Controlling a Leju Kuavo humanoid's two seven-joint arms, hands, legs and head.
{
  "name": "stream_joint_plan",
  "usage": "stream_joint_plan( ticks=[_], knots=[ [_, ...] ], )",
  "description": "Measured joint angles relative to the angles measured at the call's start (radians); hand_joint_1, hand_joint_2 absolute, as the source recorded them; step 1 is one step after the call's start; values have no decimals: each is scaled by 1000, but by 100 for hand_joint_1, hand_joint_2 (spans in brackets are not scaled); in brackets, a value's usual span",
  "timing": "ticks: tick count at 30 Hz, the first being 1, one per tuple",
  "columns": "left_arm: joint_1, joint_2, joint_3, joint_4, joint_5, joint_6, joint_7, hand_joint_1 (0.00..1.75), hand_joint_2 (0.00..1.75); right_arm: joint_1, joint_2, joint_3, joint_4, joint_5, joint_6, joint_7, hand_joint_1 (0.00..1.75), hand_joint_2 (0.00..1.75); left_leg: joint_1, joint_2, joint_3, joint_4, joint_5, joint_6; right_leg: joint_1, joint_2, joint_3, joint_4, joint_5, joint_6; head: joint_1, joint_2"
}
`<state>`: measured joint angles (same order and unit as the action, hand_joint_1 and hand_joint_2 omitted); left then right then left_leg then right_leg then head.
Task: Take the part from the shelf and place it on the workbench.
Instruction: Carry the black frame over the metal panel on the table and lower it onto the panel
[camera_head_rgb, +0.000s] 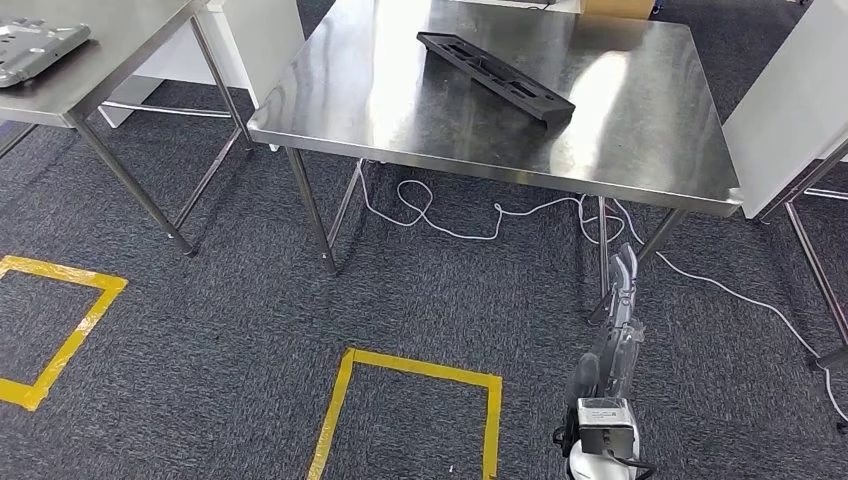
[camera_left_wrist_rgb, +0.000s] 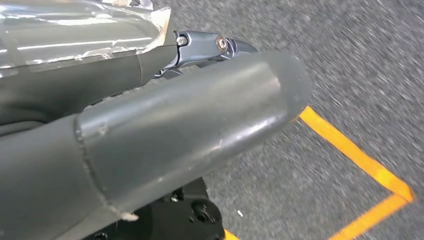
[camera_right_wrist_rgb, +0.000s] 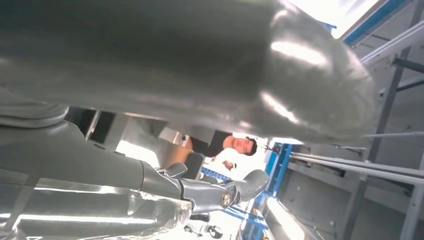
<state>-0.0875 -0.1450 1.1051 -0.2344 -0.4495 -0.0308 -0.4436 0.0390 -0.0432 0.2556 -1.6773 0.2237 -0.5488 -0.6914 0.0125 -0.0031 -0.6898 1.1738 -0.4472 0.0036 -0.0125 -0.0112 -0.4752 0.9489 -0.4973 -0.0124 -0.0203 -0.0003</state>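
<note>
Black part (camera_head_rgb: 495, 76) is laid diagonally on the table (camera_head_rgb: 400, 100), well ahead of the right hand (camera_head_rgb: 622, 300); finger spread cannot be told.

I stood in a workshop or test lab — bare stainless steel workbenches (camera_head_rgb: 480, 110) on thin metal legs ahead of me, a second one (camera_head_rgb: 95, 60) off to the far left. Grey carpet tile (camera_head_rgb: 200, 320) covered the floor, marked with yellow tape squares (camera_head_rgb: 415, 375), and a white cable (camera_head_rgb: 450, 225) trailed loose under the near bench. Blue-framed metal racking (camera_right_wrist_rgb: 280, 165) rose nearby — a person (camera_right_wrist_rgb: 240, 145) among it.
</note>
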Motion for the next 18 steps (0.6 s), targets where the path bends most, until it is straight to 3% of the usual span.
stream_joint_plan(
  ticks=[1,2,3,5,7,8,9,11,12,13,14,15,17,18],
  knots=[
    [1,0,0,0,0,0,-2,0,0,7,-3,0,0,-4,-1,-3,0,0,8,0,31,41,-40,-9,0,-2,-36,12,25,-1,-3,0],
    [1,0,0,0,-1,-1,-3,0,0,14,-5,0,-2,-7,-2,-5,0,0,13,0,88,29,-43,-13,2,-4,-66,25,42,6,-3,0],
    [1,1,0,0,-2,-1,-4,0,0,20,-8,0,-5,-10,-4,-5,0,0,15,-1,153,-53,-42,-11,3,-4,-82,37,48,12,-2,0],
    [0,1,0,0,-4,-3,-7,0,0,29,-14,0,-13,-14,-6,-6,0,0,10,-2,208,-144,-73,-5,6,-6,-97,50,59,28,-1,0],
    [-1,2,0,0,-8,-6,-13,0,0,43,-18,0,-20,-15,-9,-6,0,0,9,0,200,-171,-80,10,7,-6,-116,56,68,43,1,0],
    [0,2,-1,0,-11,-7,-16,0,0,50,-19,0,-24,-14,-10,-6,0,0,10,2,191,-179,-75,21,8,-5,-130,69,57,44,3,0],
    [0,2,-1,0,-15,-7,-17,0,0,56,-19,-1,-27,-12,-12,-6,0,0,12,4,180,-187,-68,32,9,-3,-146,96,29,40,5,0],
    [0,2,-1,1,-22,-4,-14,0,0,61,-21,-2,-31,-9,-12,-2,0,0,10,7,155,-188,-45,44,6,1,-184,202,-53,29,8,0],
    [0,2,-1,1,-25,-2,-11,0,0,61,-22,-3,-32,-8,-12,1,0,0,8,8,143,-187,-34,46,4,2,-200,266,-83,29,9,0],
    [0,2,-1,1,-27,-1,-7,0,0,61,-23,-5,-32,-8,-12,4,0,0,6,9,130,-187,-24,46,2,3,-208,317,-94,35,9,0],
    [0,3,-2,1,-28,0,-5,0,0,62,-25,-6,-32,-8,-12,6,0,0,5,10,118,-186,-15,44,1,3,-202,338,-84,45,10,0],
    [0,3,-2,2,-28,0,-3,0,0,62,-26,-7,-32,-8,-12,8,0,0,5,11,109,-186,-6,42,0,3,-176,321,-60,56,10,0],
    [-1,2,-2,3,-28,0,-2,0,0,61,-26,-8,-32,-9,-12,8,0,0,4,11,98,-184,9,34,-1,3,-74,188,-23,66,11,0],
    [-1,2,-2,4,-29,0,-2,0,0,60,-26,-8,-33,-8,-12,9,0,0,2,11,94,-183,16,29,1,4,-21,110,-23,63,11,0]
  ],
)
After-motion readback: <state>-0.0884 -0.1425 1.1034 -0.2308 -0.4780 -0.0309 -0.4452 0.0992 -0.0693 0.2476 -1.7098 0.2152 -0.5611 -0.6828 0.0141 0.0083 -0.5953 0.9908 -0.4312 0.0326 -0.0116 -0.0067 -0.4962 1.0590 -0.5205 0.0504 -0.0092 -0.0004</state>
